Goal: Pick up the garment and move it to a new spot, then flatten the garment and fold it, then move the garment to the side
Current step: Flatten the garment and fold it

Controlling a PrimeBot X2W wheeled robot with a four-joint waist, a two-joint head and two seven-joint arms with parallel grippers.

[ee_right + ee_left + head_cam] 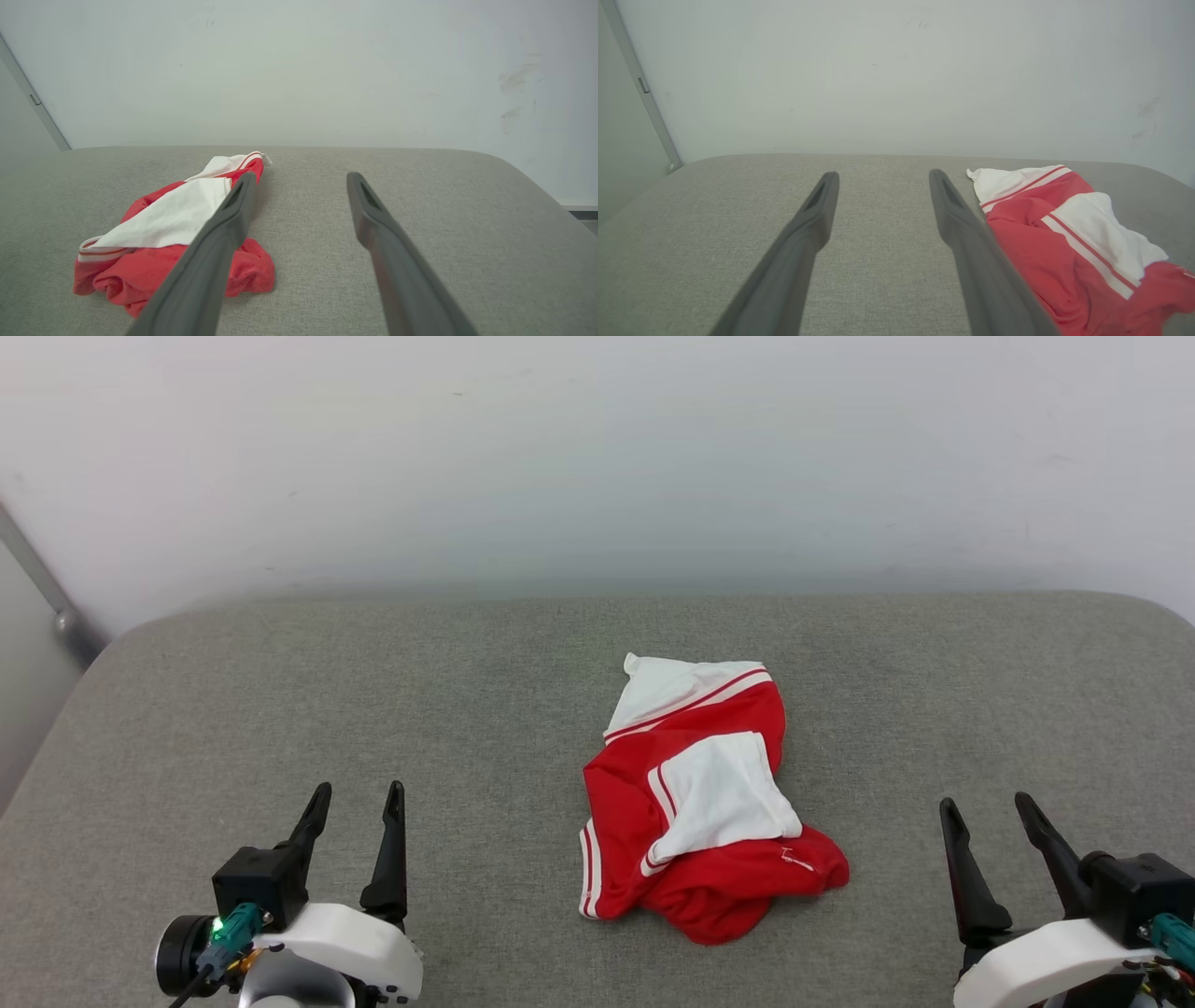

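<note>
Grey fabric covered one bench (280,709), with two hands nearest: the left hand (359,788) and the right hand (985,800), both released and empty. One crumpled red-and-white garment (700,784) lay between them, a little farther back, touching neither; one pale wall (597,457) stood behind

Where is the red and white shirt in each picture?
Head view: the shirt lies crumpled a little right of the middle, on the grey cushion.
Left wrist view: the shirt is at the right edge.
Right wrist view: the shirt is at the lower left.
Shared landmark: the cushion's far edge meeting the white wall.
</note>
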